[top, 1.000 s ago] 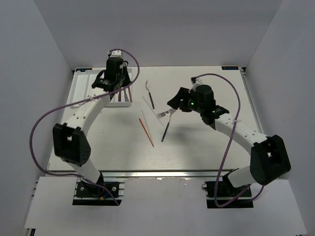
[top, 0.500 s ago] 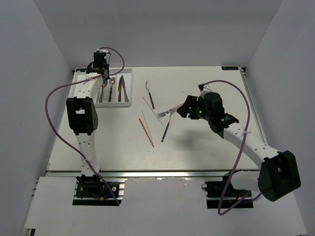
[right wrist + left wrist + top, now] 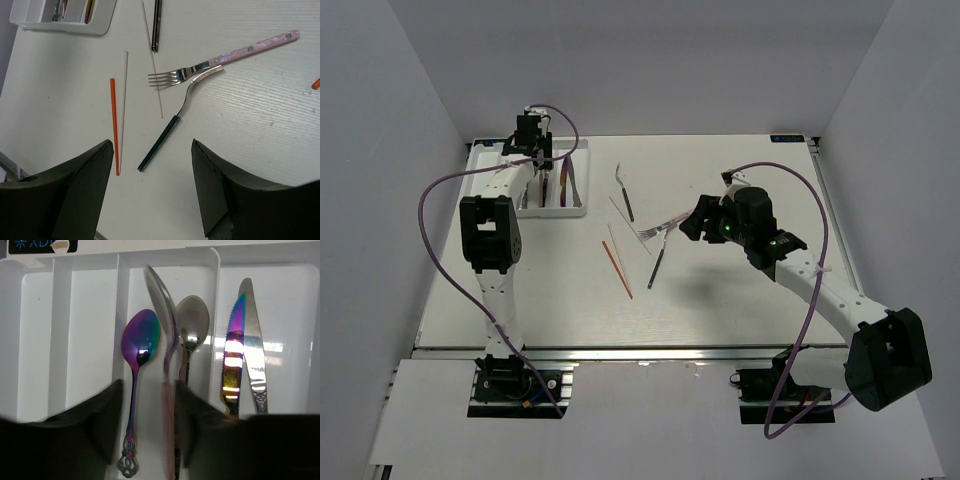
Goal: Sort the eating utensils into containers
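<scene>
Over the tray point(image 3: 576, 208) at upper left, left jaws have just loosened and now stand parted around a pink-handled spoon point(image 3: 161, 300). Right jaws stay wide above the fork point(image 3: 250, 48), mid-counter.

I see white tray point(image 3: 70, 270), iridescent purple-green spoon point(image 3: 140, 340), rainbow knife point(image 3: 234, 345), pink-handled silver fork point(image 3: 235, 54), dark teal handled utensil point(image 3: 165, 134), orange-red chopstick point(image 3: 114, 127)

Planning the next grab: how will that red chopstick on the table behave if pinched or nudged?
The red chopstick looks straight and very thin, so probably stiff and light. Lying flat on the table, it gives little height to pinch and may skid or roll. A pale chopstick lies close beside it, so a nudge could shift both.
</scene>
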Available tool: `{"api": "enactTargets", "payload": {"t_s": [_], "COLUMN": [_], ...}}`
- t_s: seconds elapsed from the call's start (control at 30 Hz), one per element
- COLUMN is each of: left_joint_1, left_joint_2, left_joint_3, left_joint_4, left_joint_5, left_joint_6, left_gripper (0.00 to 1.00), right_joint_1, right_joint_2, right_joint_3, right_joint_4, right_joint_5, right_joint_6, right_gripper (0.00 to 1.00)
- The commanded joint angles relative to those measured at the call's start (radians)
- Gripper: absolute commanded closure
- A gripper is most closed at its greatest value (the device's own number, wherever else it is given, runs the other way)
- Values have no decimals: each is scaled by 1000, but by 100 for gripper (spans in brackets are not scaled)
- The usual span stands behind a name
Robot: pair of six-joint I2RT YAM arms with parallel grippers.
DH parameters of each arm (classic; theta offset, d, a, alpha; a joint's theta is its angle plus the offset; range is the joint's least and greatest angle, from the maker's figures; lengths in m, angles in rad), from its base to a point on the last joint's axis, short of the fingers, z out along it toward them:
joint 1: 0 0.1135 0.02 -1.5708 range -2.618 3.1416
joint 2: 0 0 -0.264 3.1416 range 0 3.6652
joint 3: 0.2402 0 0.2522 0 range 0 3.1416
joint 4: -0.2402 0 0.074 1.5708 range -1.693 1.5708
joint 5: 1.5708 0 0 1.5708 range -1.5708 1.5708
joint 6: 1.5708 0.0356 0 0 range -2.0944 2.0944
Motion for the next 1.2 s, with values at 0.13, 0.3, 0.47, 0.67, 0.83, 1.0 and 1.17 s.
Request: {"api": "enactTargets", "payload": {"t_s": [0.13, 0.3, 0.47, 0.67, 0.83, 1.0, 1.17], "left_joint_1": [7, 7, 7, 7, 7, 5, -1], "left_joint_2": [-177, -330, -568, -1005, -1276, -1351, -1353], "left_joint_3": [-52, -13, -178, -622, -1032, -1116, -1106], "left_joint_4": [8, -87, -204, -124, -13, -58, -60], "left_joint_5": [10, -24, 59, 81, 71, 32, 90], "left_joint_6": [-59, -187, -401, -435, -475, -461, -466], "left_gripper": [22, 2, 2, 2, 2, 2, 2], "right_joint_1": [2, 2, 2, 45, 163, 271, 303], "right_joint_2": [2, 48, 130, 264, 364, 434, 517], "right_joint_3": [84, 133, 207, 348, 435, 428, 419], "right_joint_4": [-24, -44, -135, -337, -438, -438, -413], "right_joint_5": [8, 49, 190, 452, 592, 661, 658], "right_joint_6": [-26, -60, -81, 9, 104, 213, 279], "right_gripper": [30, 15, 11, 11, 11, 19, 50]}}
